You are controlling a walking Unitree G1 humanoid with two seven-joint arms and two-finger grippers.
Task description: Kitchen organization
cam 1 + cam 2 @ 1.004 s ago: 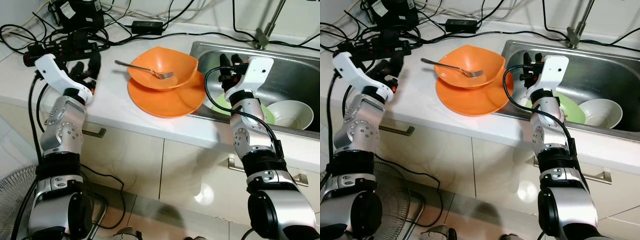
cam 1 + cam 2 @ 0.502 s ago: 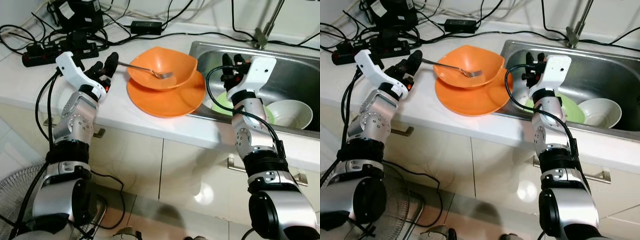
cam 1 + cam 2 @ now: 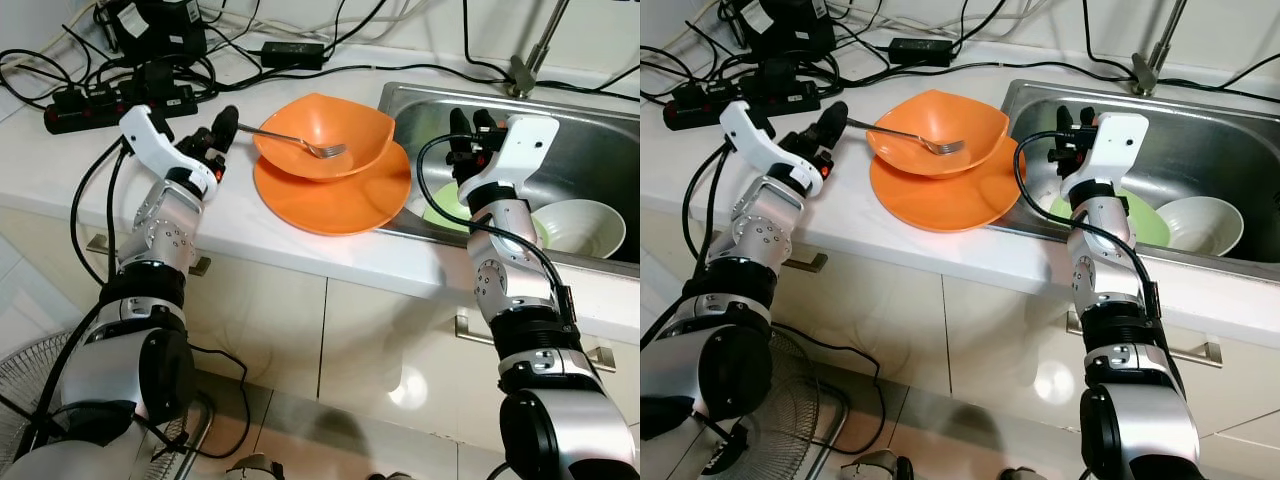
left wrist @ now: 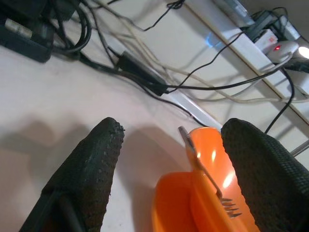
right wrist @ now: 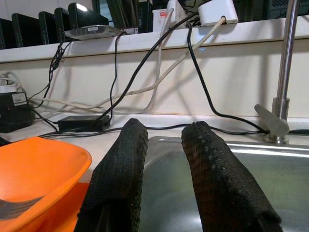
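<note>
Item one on my counter [image 3: 240, 215]: an orange bowl [image 3: 325, 132] stacked on an orange plate [image 3: 335, 190], the pair sitting just left of the sink [image 3: 590, 140] with the plate's rim reaching the sink's edge. Item two: a metal fork [image 3: 290, 139] resting in the bowl, long axis running roughly from 10 o'clock to 4 o'clock in the head views, tines down inside the bowl toward 4, handle end jutting out over the bowl's left rim toward 10. Item three: my left gripper [image 3: 213, 140], just beside the fork's handle tip at the bowl's 9 o'clock, fingers [image 4: 87, 179] spread wide; in the left wrist view the handle lies between them, with neither pad touching it. Item four: my right gripper [image 3: 466, 128], raised over the sink's left end at the plate's 3 o'clock, its two fingers [image 5: 120, 179] held parallel with a narrow gap and nothing between them. Item five, in the sink: a green plate [image 3: 530, 226] and a white bowl [image 3: 582, 228] side by side. Item six: a power strip [image 3: 110, 100], adapters and tangled black cables [image 3: 330, 25] along the back of the counter at 12 o'clock, and the tap [image 3: 535, 50] behind the sink.
</note>
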